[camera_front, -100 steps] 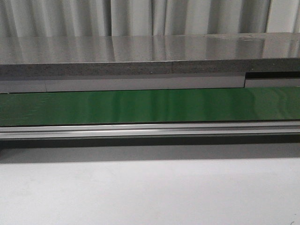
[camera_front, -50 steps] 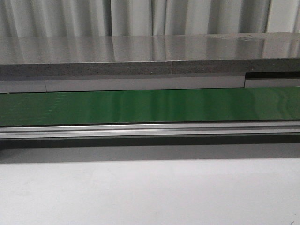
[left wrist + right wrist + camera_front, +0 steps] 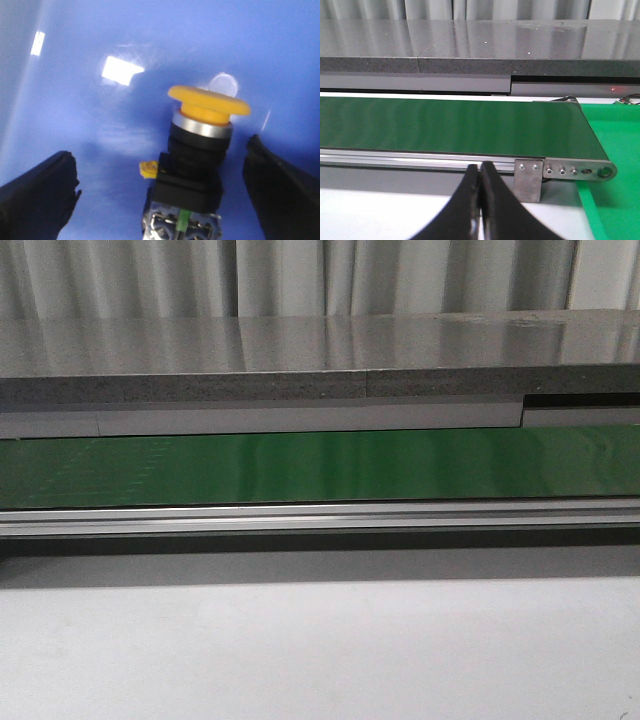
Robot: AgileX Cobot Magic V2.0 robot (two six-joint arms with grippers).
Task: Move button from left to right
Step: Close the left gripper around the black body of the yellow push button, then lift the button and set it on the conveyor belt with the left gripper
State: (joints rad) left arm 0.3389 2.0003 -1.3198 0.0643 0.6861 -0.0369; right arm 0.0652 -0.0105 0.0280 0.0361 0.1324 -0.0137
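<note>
Nothing has changed in the front view: the green belt [image 3: 320, 465] looks the same. The left hand [image 3: 165, 195] is wide open around the button [image 3: 200, 155], not touching it. Its yellow-orange cap points to 12 o'clock above a black base, on a blue surface [image 3: 100, 50]. The right hand [image 3: 480, 205] is closed and empty.

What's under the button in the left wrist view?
The button lies on a glossy blue surface, between the open left gripper fingers. The contact patch beneath its body is hidden.
</note>
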